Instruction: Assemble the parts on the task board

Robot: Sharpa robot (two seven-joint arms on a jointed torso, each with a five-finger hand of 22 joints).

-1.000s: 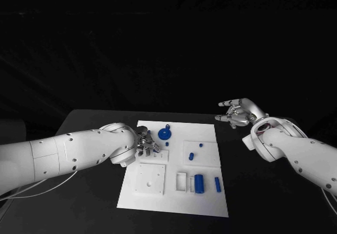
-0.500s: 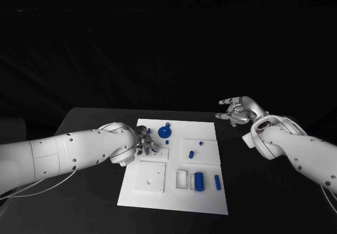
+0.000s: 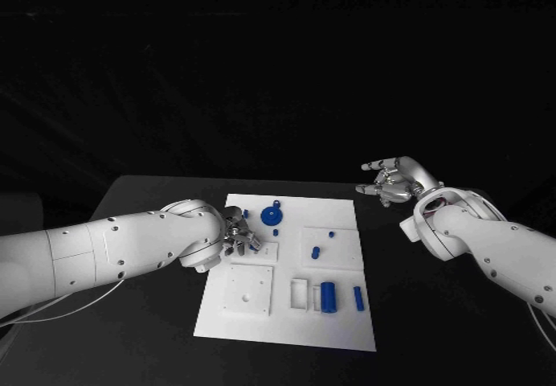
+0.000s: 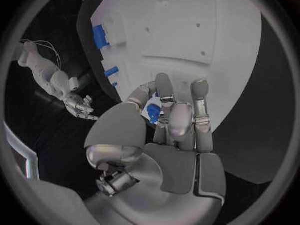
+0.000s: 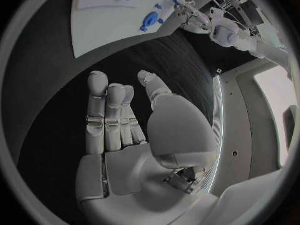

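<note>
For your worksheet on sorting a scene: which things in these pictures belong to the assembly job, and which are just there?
Belong to the job:
task board
blue disc part
blue cylinder part
small blue part held in the left hand

Just there:
black table
right hand, holding nothing, off the board

We have bare surface point(image 3: 139, 201) from 8 to 10 o'clock of the board point(image 3: 336, 330), though our left arm point(image 3: 104, 253) lies across it. At 3 o'clock the dark strip is crossed by our right arm point(image 3: 487, 249), with the right hand point(image 3: 392, 183) raised off the board's 1 o'clock corner. The left hand point(image 3: 238, 237) blocks the board's 9 o'clock edge. On the board, the disc point(image 3: 271, 215), pegs point(image 3: 314, 254) and cylinder point(image 3: 328, 298) stand in the way; its 6 o'clock margin lies open.
</note>
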